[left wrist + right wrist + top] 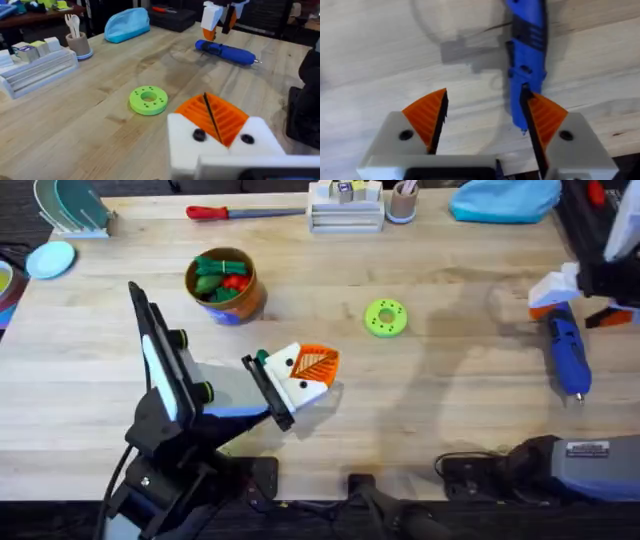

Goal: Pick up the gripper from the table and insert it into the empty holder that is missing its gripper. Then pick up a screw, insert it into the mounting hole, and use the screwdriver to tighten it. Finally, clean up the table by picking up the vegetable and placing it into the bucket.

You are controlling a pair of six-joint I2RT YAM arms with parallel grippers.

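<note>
While the screwdriver [568, 356] is lying flat on the table [440, 400] at the right side, the right gripper [485, 117] is hovering just over its rear end, jaws spread wide and holding nothing, one orange pad [547, 116] overlapping the blue body in the wrist view. Judging from this, the screwdriver pickup is in hand; the next move calls for centring both pads astride the barrel, then descending and closing. The left gripper [305, 372] is resting mid-table, pads pressed together (apparently gripping nothing), and the bucket [225, 285] is already holding green toys.
</note>
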